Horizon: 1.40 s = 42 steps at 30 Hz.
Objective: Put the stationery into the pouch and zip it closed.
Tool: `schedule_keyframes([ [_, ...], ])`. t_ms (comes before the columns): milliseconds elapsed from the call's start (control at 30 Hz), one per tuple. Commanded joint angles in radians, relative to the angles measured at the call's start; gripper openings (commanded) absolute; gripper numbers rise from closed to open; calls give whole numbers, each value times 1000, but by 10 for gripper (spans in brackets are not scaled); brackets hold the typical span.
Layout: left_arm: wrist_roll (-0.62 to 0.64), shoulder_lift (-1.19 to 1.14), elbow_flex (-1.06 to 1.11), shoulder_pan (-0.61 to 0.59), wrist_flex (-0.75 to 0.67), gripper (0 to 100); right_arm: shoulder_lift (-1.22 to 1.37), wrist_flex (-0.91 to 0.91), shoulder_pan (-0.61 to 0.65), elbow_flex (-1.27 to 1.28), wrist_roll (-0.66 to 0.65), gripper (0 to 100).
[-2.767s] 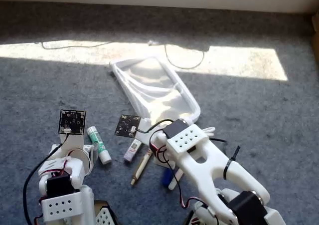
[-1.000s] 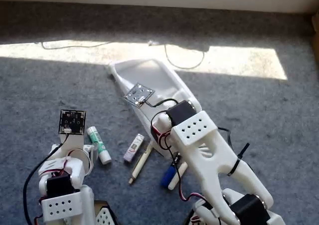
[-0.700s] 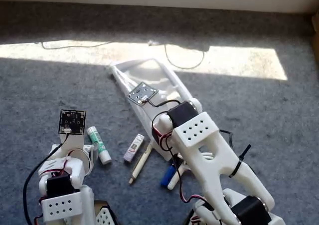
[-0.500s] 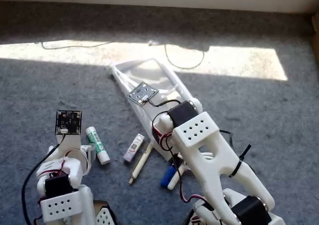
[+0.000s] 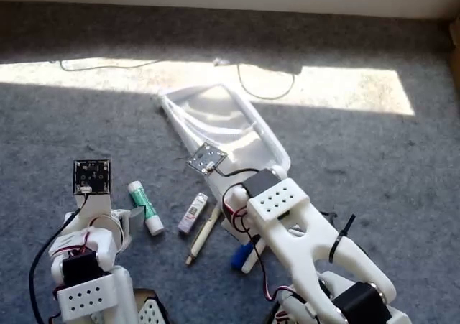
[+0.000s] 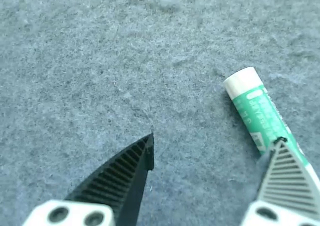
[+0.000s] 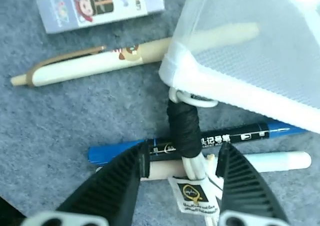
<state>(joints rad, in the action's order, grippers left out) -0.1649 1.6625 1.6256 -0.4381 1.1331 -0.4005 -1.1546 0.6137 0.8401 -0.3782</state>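
Note:
The white mesh pouch [image 5: 224, 131] lies open on the carpet. Its near corner [image 7: 240, 55] carries a black zip-pull cord [image 7: 183, 128] with a white tag. My right gripper [image 7: 184, 147] is open, its jaws either side of that cord, just above a blue pen [image 7: 125, 152] and a white pen [image 7: 260, 162]. A cream pen [image 7: 95, 64] and a small printed eraser box [image 7: 100, 5] lie beside the pouch. My left gripper [image 6: 215, 139] is open low over the carpet, one finger tip overlapping the green-and-white glue stick [image 6: 254, 110].
In the high view the glue stick [image 5: 145, 207], eraser box [image 5: 192, 213], cream pen [image 5: 203, 236] and blue pen [image 5: 243, 253] lie in a row between the two arms. A thin cable [image 5: 266, 94] runs behind the pouch. Grey carpet stretches to the right.
The right arm shifted slightly and turned its gripper at the pouch's near corner. The left arm shifted slightly left.

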Motion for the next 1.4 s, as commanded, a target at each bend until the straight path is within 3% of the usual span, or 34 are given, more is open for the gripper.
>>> schedule_keyframes([
  [0,9,5,-25,-7,-5,341,-31,79,-10,22,-44,212],
  [600,11,5,-25,-5,-5,341,-30,220,-12,101,-44,170],
  [1267,14,5,-25,-4,-5,341,-30,223,-12,136,-44,165],
  [1367,14,5,-25,-4,-5,341,-30,223,-12,136,-44,125],
])
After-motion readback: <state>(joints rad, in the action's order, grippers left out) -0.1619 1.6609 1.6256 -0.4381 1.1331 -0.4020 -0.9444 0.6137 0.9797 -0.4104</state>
